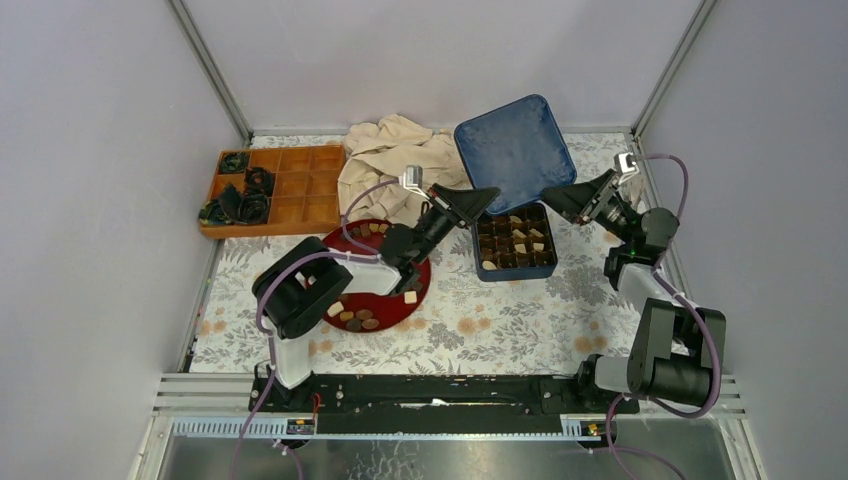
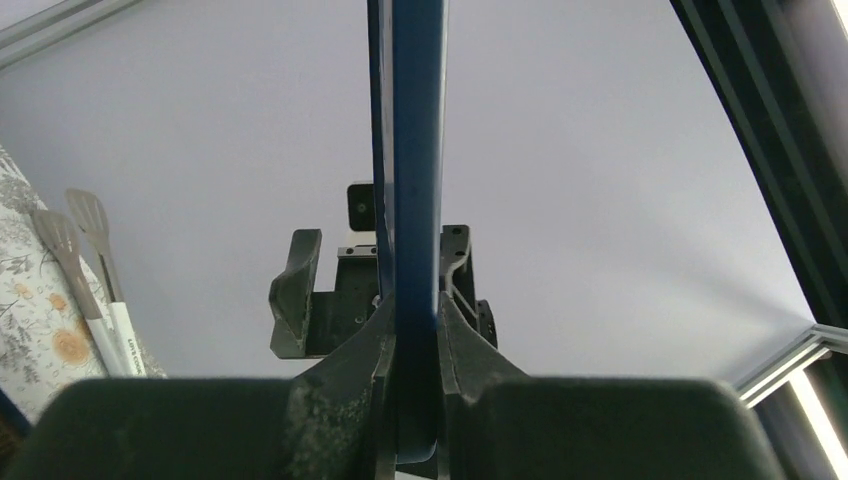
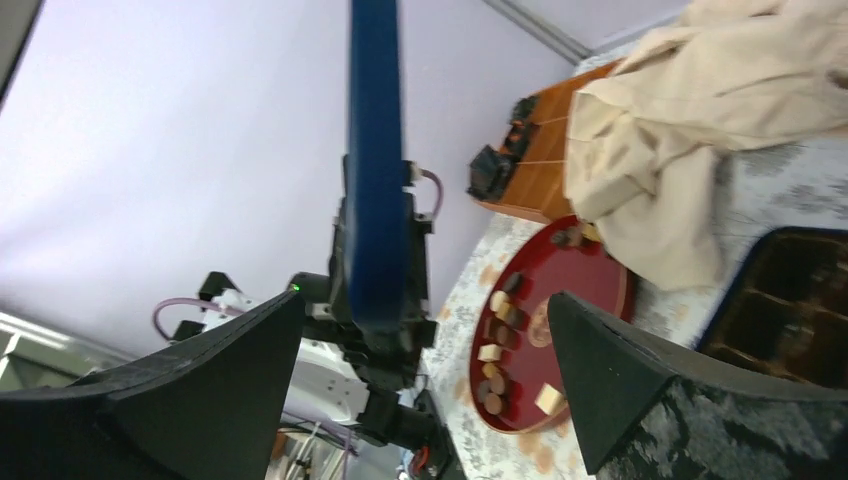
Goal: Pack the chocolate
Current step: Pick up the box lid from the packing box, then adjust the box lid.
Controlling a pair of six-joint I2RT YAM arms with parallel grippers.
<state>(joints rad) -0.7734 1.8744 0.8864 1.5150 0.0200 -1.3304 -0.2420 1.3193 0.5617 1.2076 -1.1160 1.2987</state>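
Note:
A blue box [image 1: 515,273] with dark compartments holds several cream and brown chocolate pieces [image 1: 518,238]. More chocolate pieces [image 1: 355,318] lie on a red round plate [image 1: 388,302]. My left gripper [image 1: 487,200] is shut on the edge of the blue lid [image 1: 515,150] and holds it tilted up behind the box. In the left wrist view the lid's edge [image 2: 415,200] stands clamped in the left gripper [image 2: 412,390]. My right gripper [image 1: 553,197] is open at the lid's right lower corner. In the right wrist view the lid [image 3: 375,170] stands beyond the right gripper [image 3: 426,296].
A beige cloth [image 1: 390,165] lies bunched behind the plate. A wooden compartment tray [image 1: 275,190] with black items stands at the back left. The right wrist view also shows the plate [image 3: 585,290], cloth [image 3: 690,130] and box [image 3: 790,300]. Walls enclose the floral table.

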